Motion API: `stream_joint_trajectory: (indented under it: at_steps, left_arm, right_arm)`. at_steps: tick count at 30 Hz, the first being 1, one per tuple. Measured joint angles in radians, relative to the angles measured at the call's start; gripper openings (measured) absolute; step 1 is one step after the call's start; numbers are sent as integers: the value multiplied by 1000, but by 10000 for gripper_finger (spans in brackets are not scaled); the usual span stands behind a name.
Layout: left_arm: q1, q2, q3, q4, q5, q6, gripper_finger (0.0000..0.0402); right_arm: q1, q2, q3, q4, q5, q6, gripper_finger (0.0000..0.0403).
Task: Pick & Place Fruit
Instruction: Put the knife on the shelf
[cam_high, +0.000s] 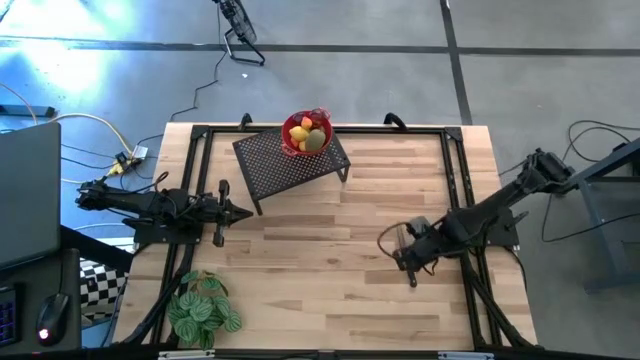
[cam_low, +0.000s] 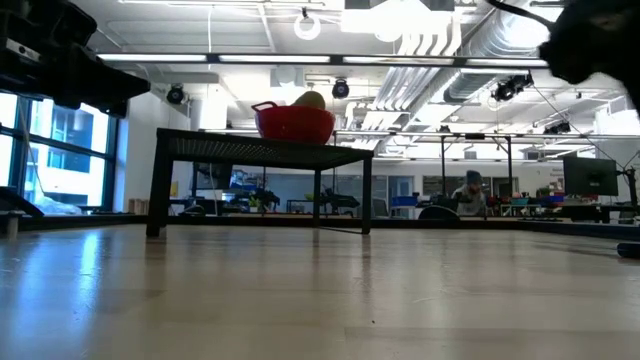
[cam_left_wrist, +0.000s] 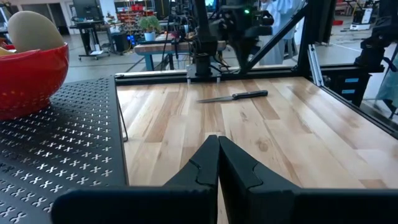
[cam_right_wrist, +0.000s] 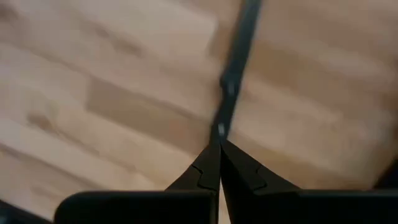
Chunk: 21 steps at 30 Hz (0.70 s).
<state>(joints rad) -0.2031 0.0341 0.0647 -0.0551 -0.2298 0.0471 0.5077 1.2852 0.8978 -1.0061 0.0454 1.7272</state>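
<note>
Several pieces of fruit (cam_high: 307, 135), yellow, orange and olive, lie in a red bowl (cam_high: 292, 145) on a black perforated stand (cam_high: 280, 168) at the table's far middle. In the left wrist view a pale oval fruit (cam_left_wrist: 34, 30) tops the bowl (cam_left_wrist: 28, 78). My left gripper (cam_high: 245, 212) (cam_left_wrist: 218, 140) is shut, level, left of the stand and pointing toward the table's right. My right gripper (cam_high: 408, 264) (cam_right_wrist: 219, 146) is shut and points down over the right half of the table, above a knife (cam_right_wrist: 233, 68).
A knife (cam_left_wrist: 233, 97) lies flat on the wood under the right arm. A green leafy plant (cam_high: 203, 310) stands at the near left corner. Black frame rails (cam_high: 452, 180) run along the table's sides. Bare wood spans the middle (cam_high: 320, 260).
</note>
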Motion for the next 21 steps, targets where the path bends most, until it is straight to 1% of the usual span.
stream_joint_trajectory:
  at_steps: [5, 8, 11, 14, 17, 21]
  left_arm:
    - [0, 0, 0, 0, 0, 0, 0]
    - [0, 0, 0, 0, 0, 0, 0]
    - [0, 0, 0, 0, 0, 0, 0]
    - [0, 0, 0, 0, 0, 0, 0]
    - [0, 0, 0, 0, 0, 0, 0]
    - [0, 0, 0, 0, 0, 0, 0]
  right_arm:
    - [80, 56, 0, 11, -97, 81, 2]
    - [107, 96, 0, 13, -107, 114, 6]
    - [117, 135, -1, 18, -108, 105, 24]
    - [117, 171, -1, 19, -125, 101, 59]
    - [116, 199, -1, 19, -120, 101, 109]
    - [116, 233, -1, 22, -55, 114, 172]
